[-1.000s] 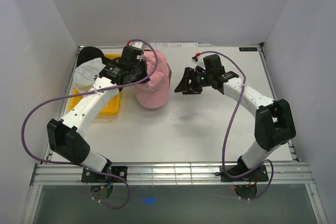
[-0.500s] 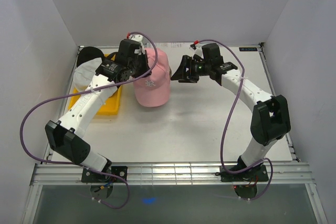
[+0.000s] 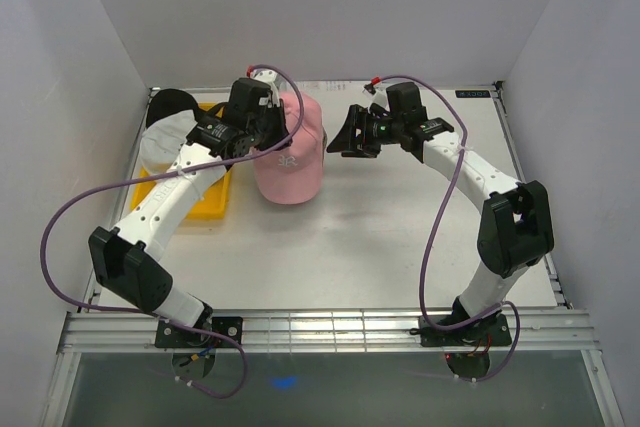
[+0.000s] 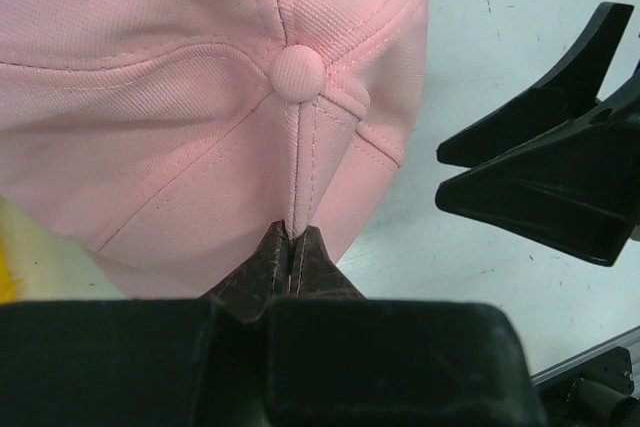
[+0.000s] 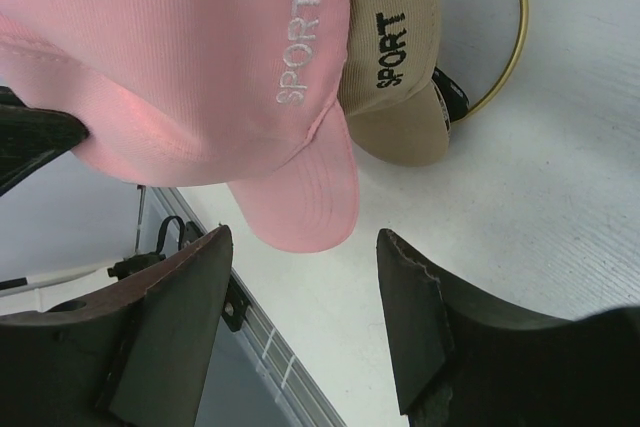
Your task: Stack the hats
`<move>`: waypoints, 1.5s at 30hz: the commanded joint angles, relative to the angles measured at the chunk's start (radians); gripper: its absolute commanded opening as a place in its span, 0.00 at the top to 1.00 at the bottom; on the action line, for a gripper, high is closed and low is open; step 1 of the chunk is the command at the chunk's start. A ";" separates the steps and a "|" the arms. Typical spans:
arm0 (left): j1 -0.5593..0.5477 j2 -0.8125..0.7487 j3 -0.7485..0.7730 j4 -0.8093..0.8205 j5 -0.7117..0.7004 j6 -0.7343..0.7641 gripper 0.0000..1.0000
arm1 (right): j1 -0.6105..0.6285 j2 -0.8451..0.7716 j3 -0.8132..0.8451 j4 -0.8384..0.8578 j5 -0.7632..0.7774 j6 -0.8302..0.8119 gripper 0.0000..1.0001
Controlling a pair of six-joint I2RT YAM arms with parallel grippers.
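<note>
My left gripper (image 4: 292, 237) is shut on a seam at the front of the pink hat (image 4: 200, 97), just below its top button. From above, the pink hat (image 3: 290, 152) hangs at the table's middle back with the left gripper (image 3: 272, 135) on its left side. Beneath and behind it, the right wrist view shows a tan hat (image 5: 395, 67) with black "SPORT" lettering, partly covered by the pink hat (image 5: 190, 57). My right gripper (image 3: 345, 142) stands open just right of the pink hat, nothing between its fingers (image 5: 190, 317). A white hat (image 3: 163, 144) and a black hat (image 3: 172, 104) lie at the far left.
A yellow tray (image 3: 208, 199) lies left of the pink hat, under my left arm. A gold wire ring (image 5: 520, 27) of the stand shows beside the tan hat. White walls close in the table on the left, back and right.
The left arm has carried the pink hat a little toward the back of the table. The right gripper has also shifted back and nearer the hat, still open.
</note>
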 commanded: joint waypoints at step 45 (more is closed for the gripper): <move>0.014 -0.007 0.259 -0.164 -0.168 -0.120 0.45 | -0.063 0.311 0.569 -0.023 -0.038 0.048 0.30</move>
